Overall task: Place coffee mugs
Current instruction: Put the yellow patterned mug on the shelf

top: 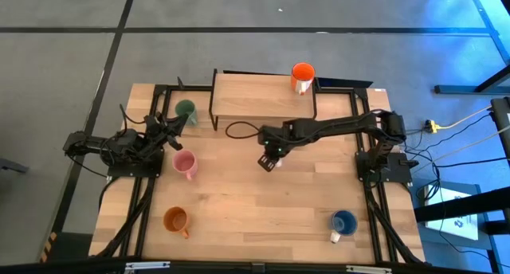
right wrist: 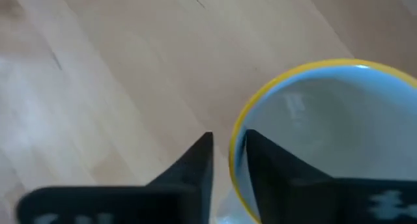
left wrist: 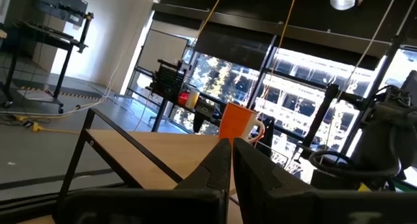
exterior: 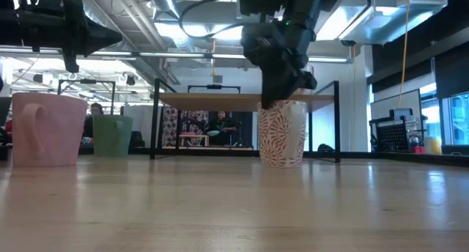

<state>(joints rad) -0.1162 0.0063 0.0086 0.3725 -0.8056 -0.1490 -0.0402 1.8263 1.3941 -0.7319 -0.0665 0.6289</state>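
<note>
The white mug (exterior: 283,132), leaf-patterned with a yellow rim, stands upright on the table's middle under my right gripper (top: 269,161), which is opening. The bright orange-red mug (top: 303,76) stands on the raised shelf (top: 255,99). The green mug (top: 185,110) and the pink mug (top: 185,164) stand at the left. The orange-brown mug (top: 176,220) is near left and the blue mug (top: 343,221) near right. My left gripper (top: 175,124), shut, hovers between the green and pink mugs and touches nothing. My right gripper straddles the white mug's yellow rim (right wrist: 236,152), on the left side. One finger (right wrist: 264,168) is inside the mug and one (right wrist: 199,168) outside. The fingers come from above, pointing down. The mug stands upright with its base on the table.
The shelf has a black metal frame and stands along the table's far edge, with bare wood left of the orange-red mug. A black cable loop (top: 237,131) lies in front of it. Open tabletop lies between the near mugs. People (exterior: 95,113) show in the room behind.
</note>
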